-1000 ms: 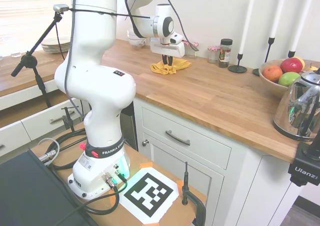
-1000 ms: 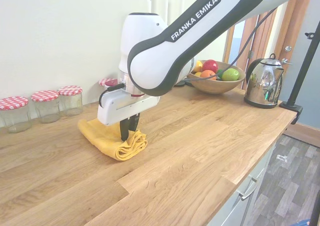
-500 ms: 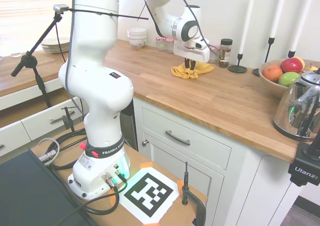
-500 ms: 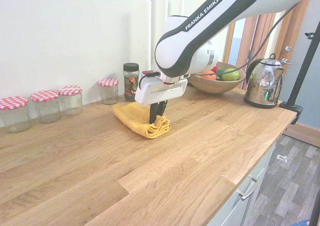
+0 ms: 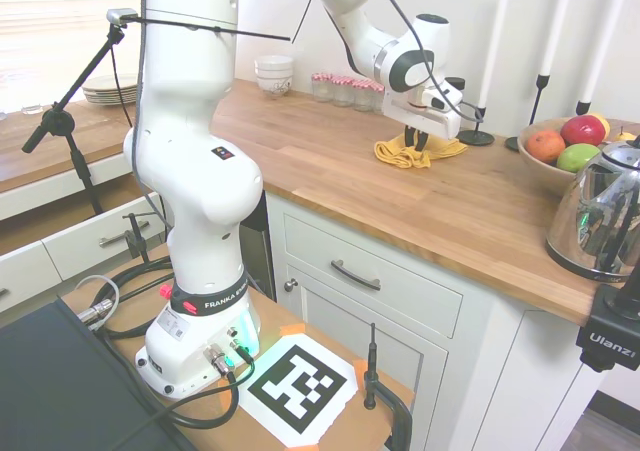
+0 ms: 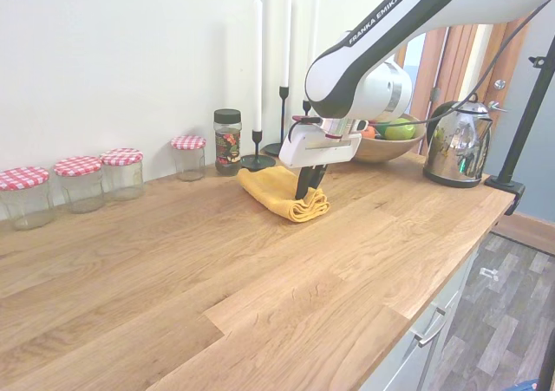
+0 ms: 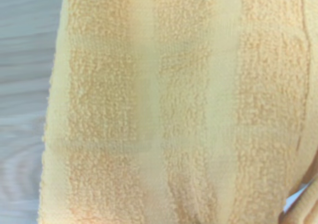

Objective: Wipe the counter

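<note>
One yellow cloth (image 6: pixel 279 192), bunched in folds on the counter (image 6: pixel 260 278) toward its back edge, pinched at its front fold by the gripper (image 6: pixel 307 190), fingers narrowed onto the fabric and pointing down. Behind and beside the cloth: four jars (image 6: pixel 122 172) with red-checked lids along the wall, one spice jar (image 6: pixel 227 141), three black candlesticks (image 6: pixel 257 159) with white candles, one fruit bowl (image 6: pixel 379 145), one shiny kettle (image 6: pixel 457 140). Up close in the wrist view, only terry ribbing of the cloth (image 7: pixel 179 105) over pale wood.
</note>
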